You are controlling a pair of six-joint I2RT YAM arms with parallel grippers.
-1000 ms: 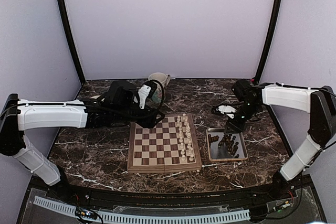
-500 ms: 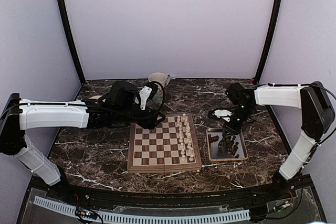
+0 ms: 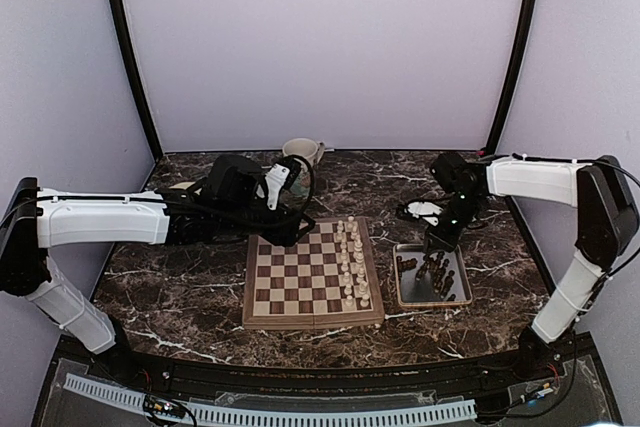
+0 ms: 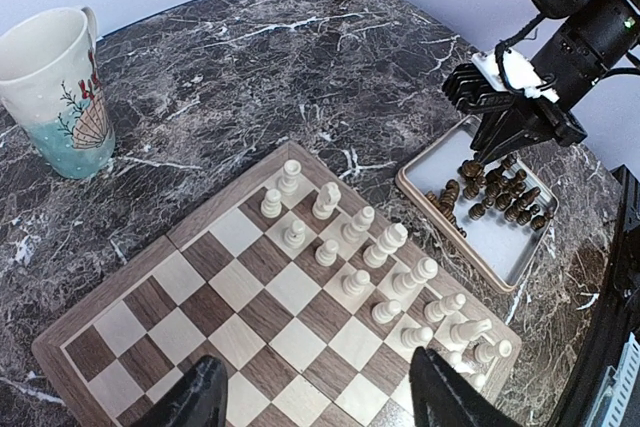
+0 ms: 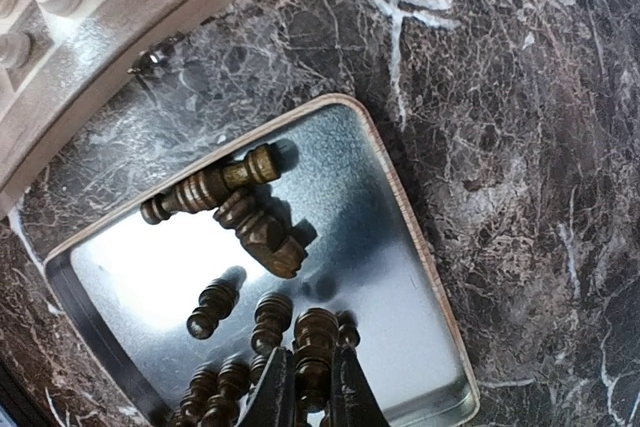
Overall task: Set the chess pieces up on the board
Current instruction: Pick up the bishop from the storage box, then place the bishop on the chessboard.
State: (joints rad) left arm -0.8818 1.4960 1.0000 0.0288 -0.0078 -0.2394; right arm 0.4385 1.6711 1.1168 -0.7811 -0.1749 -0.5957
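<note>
Several dark brown chess pieces (image 3: 432,272) lie in a shiny metal tray (image 3: 432,304) to the right of the board (image 3: 300,277). My right gripper (image 3: 437,244) reaches down into the tray. In the right wrist view the right gripper (image 5: 310,392) is shut on one dark chess piece (image 5: 314,342), with other pieces (image 5: 210,187) lying loose around it. My left gripper (image 4: 320,402) hovers open over the board (image 4: 270,317), with nothing between its fingers. In the left wrist view the dark pieces (image 4: 495,192) sit under the right arm.
Cream-white chessmen (image 3: 352,262) fill the two right-hand columns of the board. A white mug (image 3: 302,152) stands behind the board, also seen as the mug (image 4: 50,77) in the left wrist view. Purple walls close in the marble table (image 3: 180,287).
The right gripper's jaws have closed on a dark piece in the tray, and its wrist has shifted slightly left. The left arm has stayed put.
</note>
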